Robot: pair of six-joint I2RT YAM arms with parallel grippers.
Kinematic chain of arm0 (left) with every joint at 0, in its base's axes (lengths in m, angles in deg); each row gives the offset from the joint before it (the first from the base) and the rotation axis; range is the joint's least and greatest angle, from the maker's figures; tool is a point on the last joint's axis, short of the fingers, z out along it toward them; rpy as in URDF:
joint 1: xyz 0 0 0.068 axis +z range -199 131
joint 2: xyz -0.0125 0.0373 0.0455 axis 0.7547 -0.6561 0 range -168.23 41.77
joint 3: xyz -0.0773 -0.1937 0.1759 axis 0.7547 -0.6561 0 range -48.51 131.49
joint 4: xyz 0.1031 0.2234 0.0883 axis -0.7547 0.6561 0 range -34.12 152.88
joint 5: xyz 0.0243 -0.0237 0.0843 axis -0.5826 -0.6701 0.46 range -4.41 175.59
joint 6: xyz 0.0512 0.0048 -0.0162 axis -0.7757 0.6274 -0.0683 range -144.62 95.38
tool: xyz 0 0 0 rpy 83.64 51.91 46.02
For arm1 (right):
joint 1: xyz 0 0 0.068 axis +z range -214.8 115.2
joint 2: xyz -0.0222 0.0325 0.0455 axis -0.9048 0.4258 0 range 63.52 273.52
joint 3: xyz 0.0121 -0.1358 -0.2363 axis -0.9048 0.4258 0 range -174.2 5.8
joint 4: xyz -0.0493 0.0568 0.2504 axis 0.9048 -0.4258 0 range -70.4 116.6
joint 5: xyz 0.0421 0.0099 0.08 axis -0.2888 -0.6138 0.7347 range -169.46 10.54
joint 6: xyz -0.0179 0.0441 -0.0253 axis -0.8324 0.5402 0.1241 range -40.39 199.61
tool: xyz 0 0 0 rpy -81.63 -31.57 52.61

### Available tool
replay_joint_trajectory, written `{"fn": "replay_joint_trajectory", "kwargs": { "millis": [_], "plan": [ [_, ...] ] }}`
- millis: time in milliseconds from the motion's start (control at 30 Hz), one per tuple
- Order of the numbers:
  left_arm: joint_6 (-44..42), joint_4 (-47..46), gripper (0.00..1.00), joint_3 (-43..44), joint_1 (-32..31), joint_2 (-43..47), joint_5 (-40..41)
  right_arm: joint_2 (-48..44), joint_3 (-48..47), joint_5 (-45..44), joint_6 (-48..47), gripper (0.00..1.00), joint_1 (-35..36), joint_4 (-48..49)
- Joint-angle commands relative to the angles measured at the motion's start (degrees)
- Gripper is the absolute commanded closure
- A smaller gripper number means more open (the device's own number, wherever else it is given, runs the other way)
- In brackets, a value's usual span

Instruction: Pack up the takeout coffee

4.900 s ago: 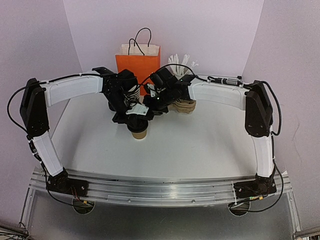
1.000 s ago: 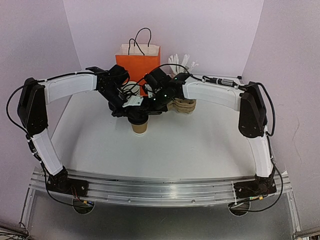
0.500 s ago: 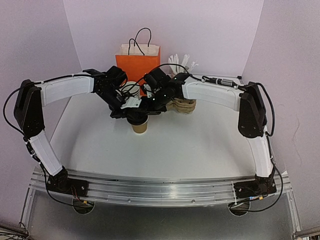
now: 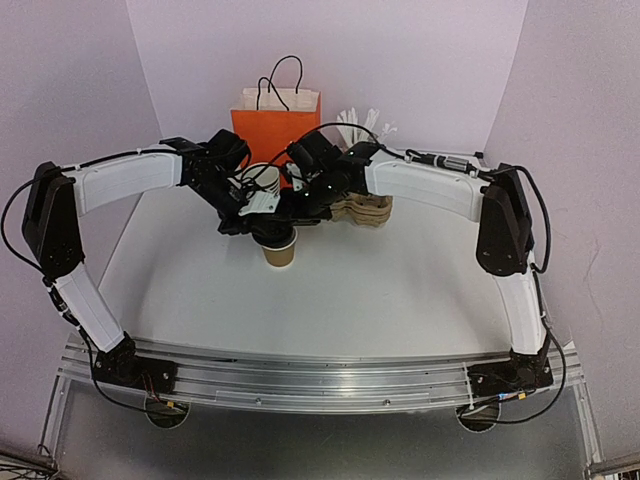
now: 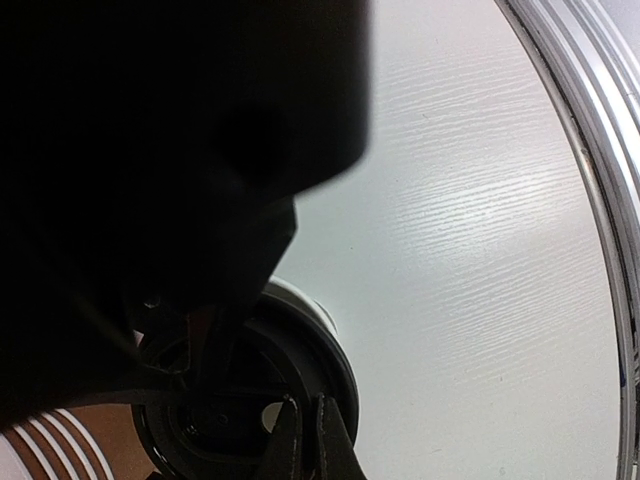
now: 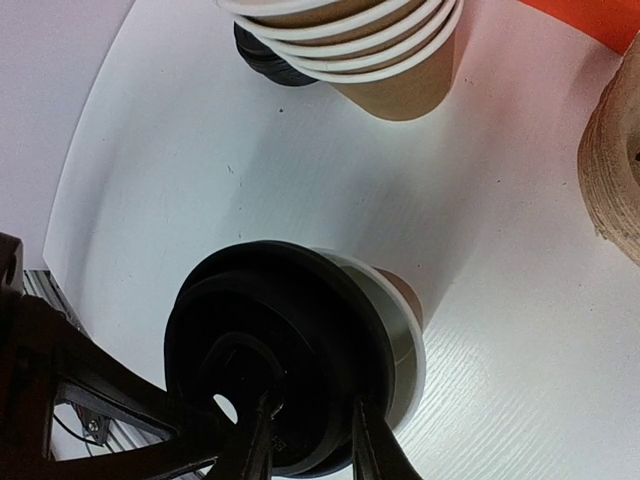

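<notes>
The takeout coffee cup [image 4: 281, 254], brown kraft paper, stands mid-table. Its black dome lid [image 4: 277, 234] sits tilted on it. In the right wrist view the lid [image 6: 270, 340] leaves the cup's white rim [image 6: 412, 345] bare on the right side. My right gripper [image 6: 310, 450] is shut on the lid, one finger inside the dome's recess and one outside its edge; it shows over the cup in the top view [image 4: 293, 215]. My left gripper [image 5: 307, 430] has its fingers together, tips resting on the lid's top [image 5: 320, 360] by the sip hole; it also shows in the top view [image 4: 260, 222].
An orange paper bag [image 4: 276, 126] stands at the back. A stack of lidless cups [image 6: 370, 50] and loose black lids [image 6: 262, 58] sit behind the cup. Cardboard trays [image 4: 366, 212] lie to the right, white items [image 4: 362, 124] behind them.
</notes>
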Motion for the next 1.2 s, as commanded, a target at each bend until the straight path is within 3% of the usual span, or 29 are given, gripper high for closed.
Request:
{"fn": "replay_joint_trajectory", "kwargs": {
  "millis": [0, 900, 1167],
  "plan": [
    [1.2, -7.7, 1.0, -0.3, 0.2, -1.7, 0.3, -1.5, -0.4, 3.0, -0.2, 0.76, 2.4, 3.7],
    [0.8, -6.7, 1.0, -2.9, -0.3, -4.3, -1.8, 0.0, 2.2, 3.4, 0.0, 0.76, 2.4, 3.6],
    [0.2, -7.1, 1.0, -7.9, -0.1, -3.5, -1.2, 0.4, 5.6, 4.3, 0.5, 0.76, 2.4, 3.7]
  ]
}}
